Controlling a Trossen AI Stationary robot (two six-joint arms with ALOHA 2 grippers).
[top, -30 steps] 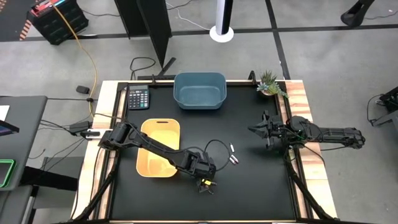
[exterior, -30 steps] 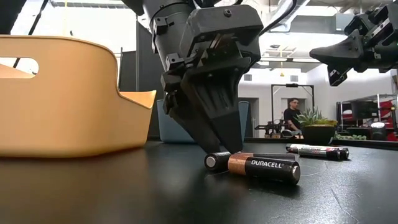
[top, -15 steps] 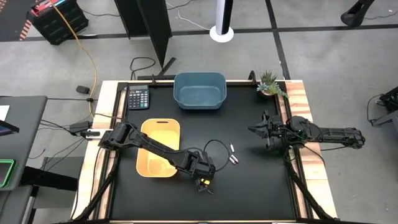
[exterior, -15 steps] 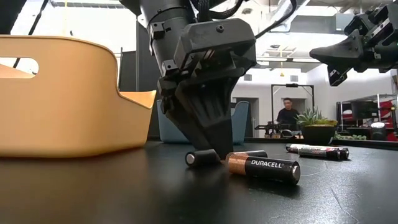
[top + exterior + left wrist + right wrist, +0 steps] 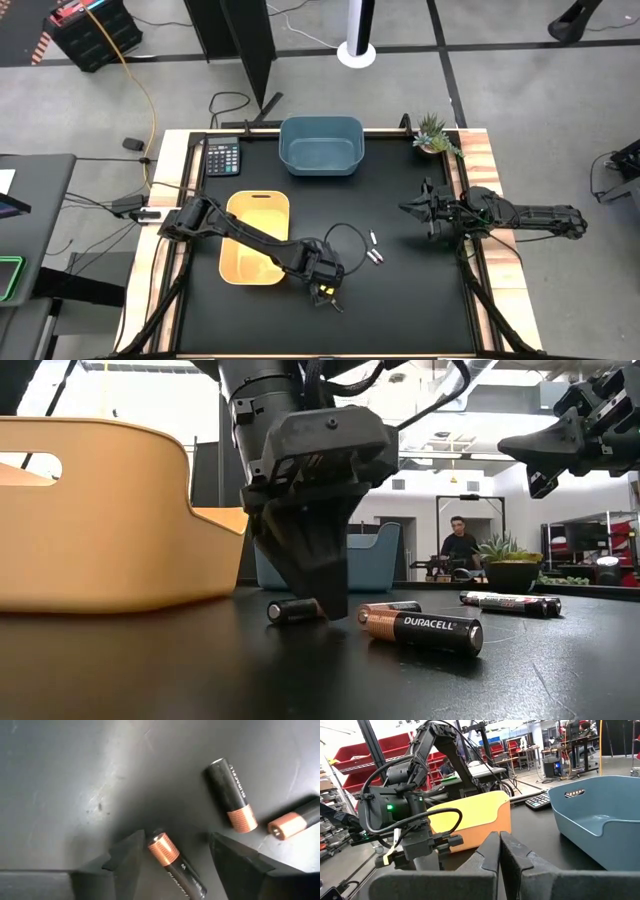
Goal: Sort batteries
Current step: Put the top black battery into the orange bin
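Note:
My left gripper (image 5: 322, 290) stands near the table's near edge, pointing down, open (image 5: 172, 855). One dark battery with a copper end (image 5: 170, 862) lies flat on the table between its fingers; the low view shows this battery (image 5: 292, 610) beside the fingertip. Two more dark, copper-ended batteries (image 5: 231, 795) (image 5: 295, 822) lie just beyond, one marked Duracell (image 5: 425, 630). Further batteries (image 5: 375, 255) lie toward the table's middle. My right gripper (image 5: 405, 209) waits shut above the table's right side. My left gripper comes from above, pointing down, with a finger on either side of the battery. The battery's copper end (image 5: 159, 845) lies against the inner side of one finger (image 5: 131, 857). The battery rests flat on the table and is not pinched.
A yellow tray (image 5: 255, 240) sits left of the left gripper and a blue bin (image 5: 320, 145) at the far edge. A calculator (image 5: 221, 157) and a small plant (image 5: 433, 133) stand at the far corners. A person is in the room behind the table.
My left gripper has moved toward the table's left, staying low. The battery at its fingertip has slid along the table with it, away from the two other batteries, of which only the front one has stayed where it was.

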